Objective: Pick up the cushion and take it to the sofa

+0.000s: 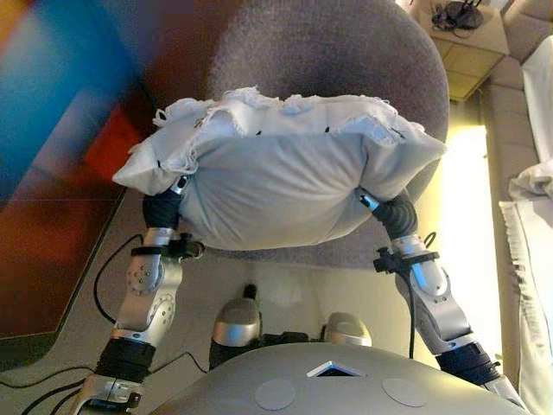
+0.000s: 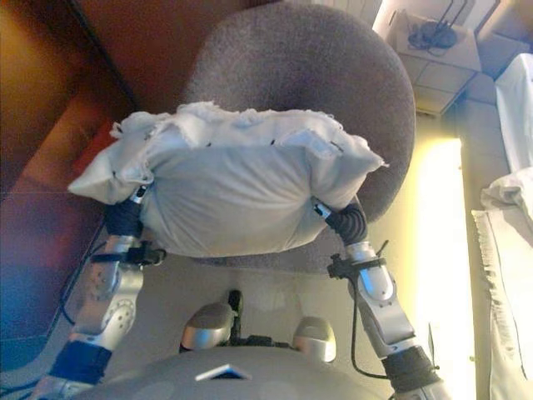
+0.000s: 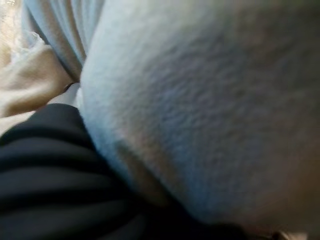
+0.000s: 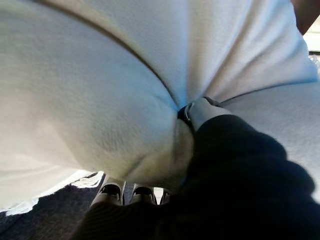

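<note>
The white cushion, with a frilled edge along its far side, is held up between my two hands above the seat of a grey chair. My left hand is tucked under the cushion's left end, and its dark wrist cover and part of its thumb show there and in the left wrist view. My right hand is under the right end. In the right wrist view its thumb digs into the cushion and its fingers lie against the underside.
A round grey upholstered chair stands right in front of me. A small wooden side table with black cables is at the far right. Beige upholstery with a white fringed cloth runs along the right. A dark red and blue surface lies to the left.
</note>
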You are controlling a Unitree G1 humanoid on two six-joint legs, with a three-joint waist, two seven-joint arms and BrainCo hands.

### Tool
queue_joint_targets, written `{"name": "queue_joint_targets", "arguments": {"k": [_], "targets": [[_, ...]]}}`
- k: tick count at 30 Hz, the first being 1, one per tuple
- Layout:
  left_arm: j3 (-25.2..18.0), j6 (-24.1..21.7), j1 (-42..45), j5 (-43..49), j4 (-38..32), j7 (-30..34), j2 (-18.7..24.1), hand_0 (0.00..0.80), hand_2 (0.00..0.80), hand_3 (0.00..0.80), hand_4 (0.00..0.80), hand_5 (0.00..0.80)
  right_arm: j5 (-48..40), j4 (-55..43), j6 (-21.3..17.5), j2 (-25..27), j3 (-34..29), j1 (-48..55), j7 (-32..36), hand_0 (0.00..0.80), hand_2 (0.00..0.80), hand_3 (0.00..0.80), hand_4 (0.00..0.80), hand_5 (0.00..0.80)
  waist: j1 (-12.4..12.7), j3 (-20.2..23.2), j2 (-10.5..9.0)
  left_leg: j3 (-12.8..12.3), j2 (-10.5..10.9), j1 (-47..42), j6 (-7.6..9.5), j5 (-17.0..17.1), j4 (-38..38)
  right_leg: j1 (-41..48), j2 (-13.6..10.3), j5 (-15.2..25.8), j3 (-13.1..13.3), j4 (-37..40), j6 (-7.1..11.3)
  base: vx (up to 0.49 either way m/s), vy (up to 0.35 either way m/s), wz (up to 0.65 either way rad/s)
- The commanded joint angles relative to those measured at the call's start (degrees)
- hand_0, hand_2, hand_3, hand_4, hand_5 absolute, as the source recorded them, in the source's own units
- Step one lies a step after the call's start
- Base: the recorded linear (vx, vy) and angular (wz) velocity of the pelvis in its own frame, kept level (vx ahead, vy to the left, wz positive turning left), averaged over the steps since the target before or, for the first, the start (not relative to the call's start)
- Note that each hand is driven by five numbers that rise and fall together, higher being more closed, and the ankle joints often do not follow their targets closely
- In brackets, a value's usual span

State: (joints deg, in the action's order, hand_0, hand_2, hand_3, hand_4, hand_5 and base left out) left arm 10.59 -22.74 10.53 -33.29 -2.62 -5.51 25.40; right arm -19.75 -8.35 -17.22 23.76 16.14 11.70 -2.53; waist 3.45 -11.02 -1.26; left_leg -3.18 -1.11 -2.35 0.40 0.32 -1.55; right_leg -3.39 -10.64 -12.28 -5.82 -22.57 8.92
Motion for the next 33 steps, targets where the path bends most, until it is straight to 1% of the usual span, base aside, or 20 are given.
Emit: {"name": "queue_joint_targets", "arguments": {"k": [1, 2, 6, 7, 8, 11, 12, 13, 14, 15, 17, 18, 20, 21, 23, 25, 26, 27, 28, 33], "targets": [[3.39, -4.7, -2.14, 1.32, -6.26, 3.0, -0.44, 0.8, 0.8, 0.8, 0.8, 0.8, -0.31, -4.05, -7.97, 0.33, 1.06, -3.62, 0.08, 0.8, 0.8, 0.8, 0.8, 0.8, -2.1, 1.43, -0.34, 3.34, 2.9, 0.63, -0.23, -1.09, 0.05, 2.53, 3.0, 13.0, -2.14, 15.35, -1.56, 0.311, -0.138, 0.46], [4.19, -5.01, -1.97, 1.98, -6.6, 2.66, -0.72, 0.8, 0.8, 0.8, 0.8, 0.8, -0.22, -3.66, -7.92, 0.34, 1.32, -4.13, -0.31, 0.8, 0.8, 0.8, 0.8, 0.8, -2.88, 1.42, -0.96, 3.77, 3.48, -0.71, -0.47, -2.41, 0.33, 0.91, 2.56, 16.05, -1.54, 19.46, -0.78, 0.322, -0.136, 0.47], [5.24, -5.31, -2.37, 2.63, -6.44, 1.9, -0.97, 0.8, 0.8, 0.8, 0.8, 0.8, 0.26, -2.63, -7.35, -0.07, 2.26, -5.86, -1.16, 0.8, 0.8, 0.8, 0.8, 0.8, -5.28, 0.62, -1.45, 5.8, 3.14, -6.28, -0.14, -7.3, 1.2, -4.1, 1.06, 23.2, -0.33, 22.82, 1.11, 0.393, -0.161, 0.29], [5.13, -5.08, -2.51, 2.2, -6.29, 1.92, -0.81, 0.8, 0.8, 0.8, 0.8, 0.8, 0.37, -2.84, -7.04, -0.09, 2.26, -5.89, -1.2, 0.8, 0.8, 0.8, 0.8, 0.8, -5.92, 0.58, -1.55, 6.33, 2.78, -7.47, 0.04, -8.54, 1.0, -5.21, 0.88, 23.78, 0.32, 21.86, 1.26, 0.396, -0.181, 0.15], [4.84, -4.91, -2.55, 1.69, -6.13, 2.26, -0.67, 0.8, 0.8, 0.8, 0.8, 0.8, 0.13, -2.84, -7.07, 0.13, 2.06, -5.79, -1.01, 0.8, 0.8, 0.8, 0.8, 0.8, -6.12, 0.64, -1.61, 6.39, 2.41, -7.9, 0.14, -9.33, 0.49, -4.96, 1.03, 22.94, 0.36, 21.34, 1.07, 0.366, -0.181, 0.2], [4.69, -4.75, -2.35, 1.31, -6.13, 2.03, -0.94, 0.8, 0.8, 0.8, 0.8, 0.8, -0.46, -3.64, -6.74, 0.91, 1.16, -4.65, -0.07, 0.8, 0.8, 0.8, 0.8, 0.8, -6.6, 1.86, -1.87, 6.59, 1.28, -8.47, -0.64, -10.94, -1.87, -2.87, 1.85, 21.0, 0.62, 21.78, -0.3, 0.279, -0.152, 0.15], [4.52, -4.3, -2.2, 0.49, -6.43, 1.64, -1.1, 0.8, 0.8, 0.8, 0.8, 0.8, -0.93, -4.02, -6.0, 1.48, 0.6, -4.41, 0.19, 0.8, 0.8, 0.8, 0.8, 0.8, -6.84, 2.63, -1.77, 6.31, -0.15, -8.75, -1.98, -10.02, -4.24, -2.34, 2.17, 20.07, 0.23, 21.28, -1.13, 0.24, -0.12, 0.05], [4.3, -4.05, -2.15, -0.08, -6.59, 1.8, -1.32, 0.8, 0.8, 0.8, 0.8, 0.8, -1.31, -4.13, -5.69, 1.96, 0.4, -4.43, 0.43, 0.8, 0.8, 0.8, 0.8, 0.8, -6.95, 3.07, -1.49, 5.68, -1.72, -8.56, -3.56, -7.35, -7.33, -1.72, 2.5, 19.29, -0.73, 21.19, -2.09, 0.212, -0.106, 0.06], [4.19, -4.14, -2.06, -0.2, -6.65, 1.99, -1.48, 0.8, 0.8, 0.8, 0.8, 0.8, -1.39, -4.16, -5.66, 2.22, 0.32, -4.34, 0.61, 0.8, 0.8, 0.8, 0.8, 0.8, -6.9, 3.16, -1.25, 5.54, -2.62, -7.77, -4.5, -5.34, -10.0, -1.03, 2.84, 18.82, -1.31, 21.29, -2.7, 0.192, -0.135, 0.08], [4.13, -4.36, -1.7, -0.3, -6.89, 2.36, -1.72, 0.8, 0.8, 0.8, 0.8, 0.8, -1.18, -3.99, -5.8, 2.66, 0.23, -4.11, 0.82, 0.8, 0.8, 0.8, 0.8, 0.8, -6.28, 2.97, -1.63, 5.3, -3.38, -4.38, -5.67, -0.76, -17.61, 0.78, 2.79, 18.12, -2.01, 21.65, -3.84, 0.198, -0.181, 0.09], [4.27, -4.13, -1.35, -0.46, -6.93, 2.21, -2.12, 0.8, 0.8, 0.8, 0.8, 0.8, -0.87, -3.37, -5.86, 3.19, 0.4, -4.22, 0.75, 0.8, 0.8, 0.8, 0.8, 0.8, -5.54, 2.19, -2.72, 4.44, -3.18, 0.99, -5.33, 0.06, -26.93, 2.57, 2.33, 17.79, -2.37, 21.81, -5.1, 0.195, -0.18, 0.09], [4.15, -4.09, -1.15, -0.56, -6.47, 2.43, -2.47, 0.8, 0.8, 0.8, 0.8, 0.8, -0.76, -2.86, -5.94, 3.5, 0.45, -4.35, 0.48, 0.8, 0.8, 0.8, 0.8, 0.8, -4.82, 1.4, -3.08, 2.91, -3.62, 4.34, -4.94, 0.49, -28.02, 4.43, 2.4, 17.04, -2.13, 22.2, -5.42, 0.196, -0.069, 0.04], [3.74, -4.22, -0.71, -1.18, -6.04, 3.24, -2.74, 0.8, 0.8, 0.8, 0.8, 0.8, -1.34, -2.75, -5.74, 3.94, 0.49, -4.34, 0.73, 0.8, 0.8, 0.8, 0.8, 0.8, -4.03, 0.6, -2.37, 0.44, -5.03, 5.03, -5.37, 0.66, -22.45, 6.52, 2.89, 15.97, -2.42, 23.12, -4.93, 0.237, 0.064, -0.16], [3.54, -4.8, -0.29, -1.23, -5.95, 3.83, -2.81, 0.8, 0.8, 0.8, 0.8, 0.8, -1.19, -2.9, -5.71, 4.08, 0.34, -3.81, 1.22, 0.8, 0.8, 0.8, 0.8, 0.8, -3.66, 0.49, -1.59, 0.0, -4.91, 5.06, -5.78, 1.44, -16.87, 7.24, 3.26, 15.44, -2.26, 23.84, -4.41, 0.253, 0.159, -0.31], [3.42, -4.87, -0.16, -1.52, -6.07, 3.92, -2.94, 0.8, 0.8, 0.8, 0.8, 0.8, -0.68, -3.08, -5.41, 4.33, -0.03, -3.04, 1.92, 0.8, 0.8, 0.8, 0.8, 0.8, -2.75, 0.09, -0.43, 0.97, -3.97, 5.38, -6.49, 3.59, -9.17, 8.88, 3.78, 14.78, -1.2, 25.22, -3.76, 0.24, 0.16, -0.1], [3.75, -4.96, -0.44, -1.07, -5.76, 3.28, -3.34, 0.8, 0.8, 0.8, 0.8, 0.8, -0.09, -3.24, -4.88, 4.26, 0.01, -2.82, 1.73, 0.8, 0.8, 0.8, 0.8, 0.8, -1.9, -0.43, 0.22, 2.72, -3.48, 7.18, -7.19, 6.35, -7.2, 10.26, 4.09, 13.54, -0.1, 25.54, -3.85, 0.169, 0.123, 0.04], [4.04, -5.45, -0.81, -0.65, -4.87, 2.98, -3.7, 0.8, 0.8, 0.8, 0.8, 0.8, 0.27, -2.7, -4.98, 4.12, 0.36, -2.96, 1.48, 0.8, 0.8, 0.8, 0.8, 0.8, -1.88, -0.32, -0.03, 2.84, -2.97, 7.17, -6.87, 4.83, -6.37, 10.48, 3.74, 13.05, 0.12, 25.49, -3.75, 0.127, 0.128, 0.02], [4.28, -5.19, -1.53, -0.17, -4.24, 2.32, -4.05, 0.8, 0.8, 0.8, 0.8, 0.8, 0.47, -2.27, -4.7, 3.85, 0.65, -3.22, 1.21, 0.8, 0.8, 0.8, 0.8, 0.8, -2.02, -0.05, -0.34, 2.2, -2.47, 5.91, -6.27, 2.5, -4.29, 10.56, 3.09, 13.03, -0.19, 25.62, -3.45, 0.137, 0.129, -0.11], [4.45, -4.57, -2.18, -0.09, -3.99, 1.76, -4.1, 0.8, 0.8, 0.8, 0.8, 0.8, 0.15, -2.06, -4.31, 3.66, 0.58, -3.27, 1.15, 0.8, 0.8, 0.8, 0.8, 0.8, -2.23, 0.22, -0.33, 1.81, -2.3, 4.71, -6.03, 1.52, -2.45, 10.62, 2.77, 13.14, -0.69, 25.76, -3.33, 0.158, 0.113, -0.19], [5.15, -3.98, -2.61, 1.82, -2.73, 1.15, -3.24, 0.8, 0.8, 0.8, 0.8, 0.8, -0.68, -2.05, -3.97, 3.34, -0.62, -1.11, 2.45, 0.8, 0.8, 0.8, 0.8, 0.8, -3.31, 1.56, -0.12, 1.53, -2.55, 0.93, -5.4, -0.17, 1.52, 10.1, 3.02, 12.92, -0.87, 26.26, -3.09, 0.133, 0.049, -0.04]]}}
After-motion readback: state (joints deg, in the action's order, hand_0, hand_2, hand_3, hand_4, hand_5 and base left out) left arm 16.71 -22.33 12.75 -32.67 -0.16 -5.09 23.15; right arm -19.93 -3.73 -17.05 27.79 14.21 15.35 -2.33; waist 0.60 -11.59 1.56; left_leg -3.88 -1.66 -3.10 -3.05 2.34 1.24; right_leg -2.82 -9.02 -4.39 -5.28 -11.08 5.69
